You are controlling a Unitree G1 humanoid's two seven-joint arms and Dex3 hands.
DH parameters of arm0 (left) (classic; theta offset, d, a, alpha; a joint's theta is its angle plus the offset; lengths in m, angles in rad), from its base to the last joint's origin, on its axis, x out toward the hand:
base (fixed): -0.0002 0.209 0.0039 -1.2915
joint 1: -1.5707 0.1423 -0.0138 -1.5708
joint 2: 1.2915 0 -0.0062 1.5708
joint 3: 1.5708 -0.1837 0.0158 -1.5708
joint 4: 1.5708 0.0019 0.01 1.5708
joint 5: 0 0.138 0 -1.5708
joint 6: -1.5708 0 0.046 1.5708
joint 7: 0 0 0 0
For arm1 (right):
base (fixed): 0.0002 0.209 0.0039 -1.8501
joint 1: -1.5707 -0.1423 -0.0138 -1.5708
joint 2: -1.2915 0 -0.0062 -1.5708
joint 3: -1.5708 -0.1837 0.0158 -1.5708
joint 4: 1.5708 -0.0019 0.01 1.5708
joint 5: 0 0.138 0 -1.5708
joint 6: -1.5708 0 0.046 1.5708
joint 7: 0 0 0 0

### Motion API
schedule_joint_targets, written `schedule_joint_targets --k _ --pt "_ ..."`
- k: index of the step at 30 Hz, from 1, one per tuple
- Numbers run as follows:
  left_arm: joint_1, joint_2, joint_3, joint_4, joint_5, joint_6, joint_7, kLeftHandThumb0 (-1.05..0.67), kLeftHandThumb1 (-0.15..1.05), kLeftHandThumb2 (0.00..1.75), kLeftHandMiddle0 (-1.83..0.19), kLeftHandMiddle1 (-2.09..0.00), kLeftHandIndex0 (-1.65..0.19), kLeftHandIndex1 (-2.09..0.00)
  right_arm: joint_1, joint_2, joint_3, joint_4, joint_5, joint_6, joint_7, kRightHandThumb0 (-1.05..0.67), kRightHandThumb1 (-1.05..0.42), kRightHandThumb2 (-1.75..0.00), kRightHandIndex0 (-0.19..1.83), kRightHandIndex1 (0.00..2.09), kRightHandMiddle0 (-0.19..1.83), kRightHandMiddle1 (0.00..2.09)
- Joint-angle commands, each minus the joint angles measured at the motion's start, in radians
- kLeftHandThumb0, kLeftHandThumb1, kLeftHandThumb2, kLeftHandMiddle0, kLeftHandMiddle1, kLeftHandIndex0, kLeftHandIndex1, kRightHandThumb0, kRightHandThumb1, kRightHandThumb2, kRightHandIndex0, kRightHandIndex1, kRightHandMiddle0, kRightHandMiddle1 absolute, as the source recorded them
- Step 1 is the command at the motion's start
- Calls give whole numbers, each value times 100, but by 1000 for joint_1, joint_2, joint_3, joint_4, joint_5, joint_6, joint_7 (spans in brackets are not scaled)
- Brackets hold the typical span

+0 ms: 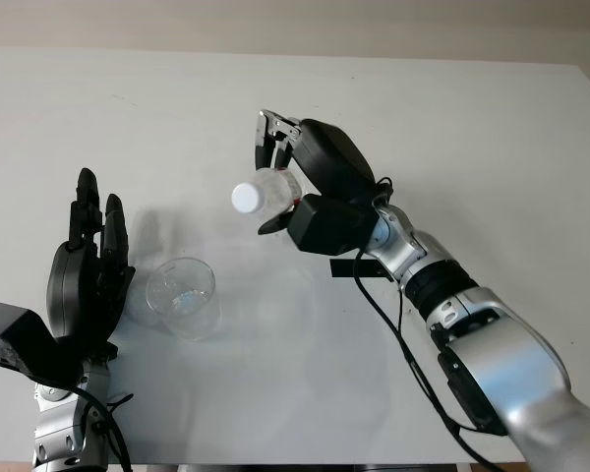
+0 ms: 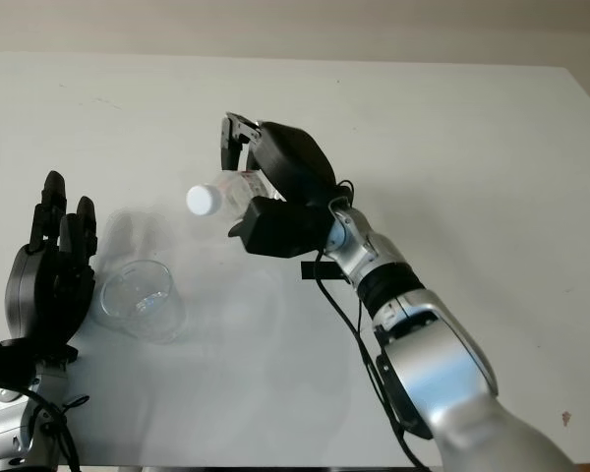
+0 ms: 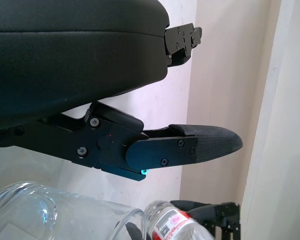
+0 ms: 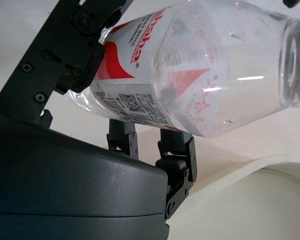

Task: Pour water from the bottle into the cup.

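Two hands are over the white table (image 1: 452,128). The right hand (image 1: 320,182) has its fingers wrapped around the bottle (image 1: 265,189), tipped sideways in the air, white cap on, to the right of the clear cup (image 1: 184,298). The left hand (image 1: 84,285) is open just beside the cup.

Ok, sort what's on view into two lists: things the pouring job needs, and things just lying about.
Needed for the job:
- bottle, white cap on, tilted toward the cup, held in the right hand
- cup, clear, upright on the table
- left hand, open, beside the cup

Just lying about:
- a black strip on the white table
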Motion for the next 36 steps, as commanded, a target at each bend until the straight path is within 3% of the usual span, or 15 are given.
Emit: schedule_joint_targets --k 1,9,24,36 --pt "11 -10 -5 18 -1 1 3 -74 105 48 14 -5 17 -5 -33 -1 18 11 -17 -16 -39 -38 -105 -24 108 209 71 209" --pt "8 -11 -2 38 -11 -6 -14 -72 105 49 16 -5 19 -5 -65 3 97 35 -110 -1 -211 -41 -105 -23 111 209 78 209" --pt "0 -17 -7 46 -10 -5 -1 -72 105 47 15 -6 18 -5 -104 14 128 1 -137 -20 -305 -40 -105 -24 115 209 85 209" --pt "-4 -22 -14 52 -9 -8 2 -73 105 48 15 -5 19 -5 -145 49 199 18 -210 -16 -411 -44 -105 -25 131 209 95 209"
